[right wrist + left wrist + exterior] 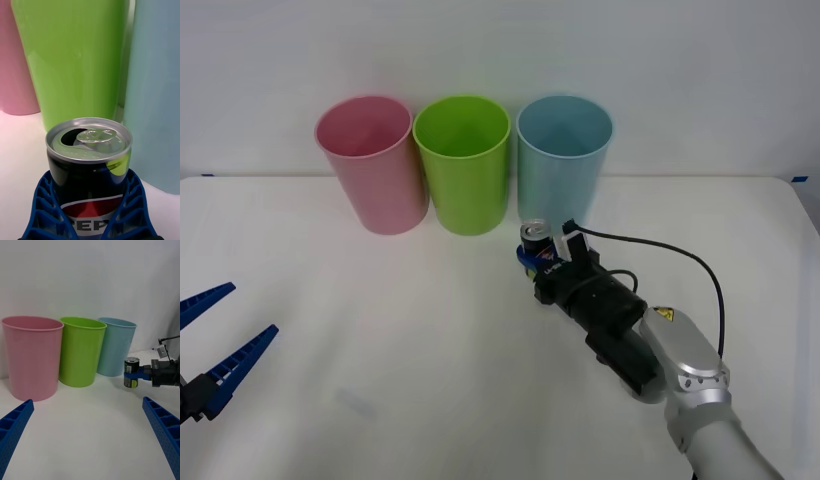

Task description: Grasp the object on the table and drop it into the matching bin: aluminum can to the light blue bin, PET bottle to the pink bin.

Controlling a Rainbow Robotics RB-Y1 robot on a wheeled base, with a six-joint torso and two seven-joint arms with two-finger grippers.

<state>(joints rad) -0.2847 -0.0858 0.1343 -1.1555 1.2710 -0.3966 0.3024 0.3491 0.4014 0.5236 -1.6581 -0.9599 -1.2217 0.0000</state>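
Note:
The aluminum can [535, 238] [90, 161] [131, 372], small and black with a silver top, stands upright just in front of the light blue bin [563, 160] [157, 93] [114, 348]. My right gripper [532, 255] [89, 180] [131, 374] is shut on it, one blue finger on each side of its body. I cannot tell whether the can rests on the white table [430, 380] or hangs just above it. The pink bin [372, 165] [15, 75] [32, 356] stands at the left end of the row. My left gripper [252, 310] [87, 401] waits open at the table's left edge.
A lime green bin [465, 165] [78, 67] [80, 352] stands between the pink and light blue bins, nearly touching both. A black cable [680, 255] loops above my right wrist. A white wall rises behind the bins.

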